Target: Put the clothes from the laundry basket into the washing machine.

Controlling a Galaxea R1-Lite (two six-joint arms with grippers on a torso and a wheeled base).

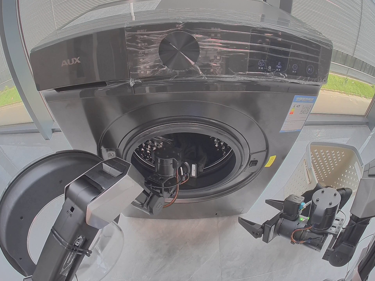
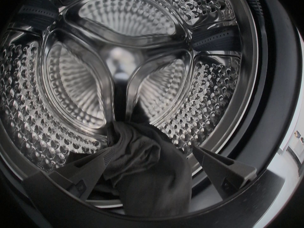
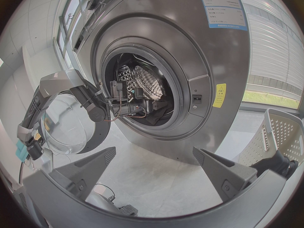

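**One dark garment [image 2: 148, 174] in the drum [image 2: 76, 89]**

The right gripper [image 1: 254, 210] hangs near the floor, fingers spread and empty, beside the laundry basket [image 1: 336, 164]. Farther in, the left gripper [image 2: 152, 149] sits in the mouth of the washing machine [image 1: 97, 110], fingers wide apart either side of the garment lying low inside.

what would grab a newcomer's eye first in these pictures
The big grey washing machine fills the middle, its round door standing open to the robot's left. The left end effector is open inside the drum, with a dark garment lying right in front of it. The right end effector hangs open above the floor, beside the laundry basket on the right.
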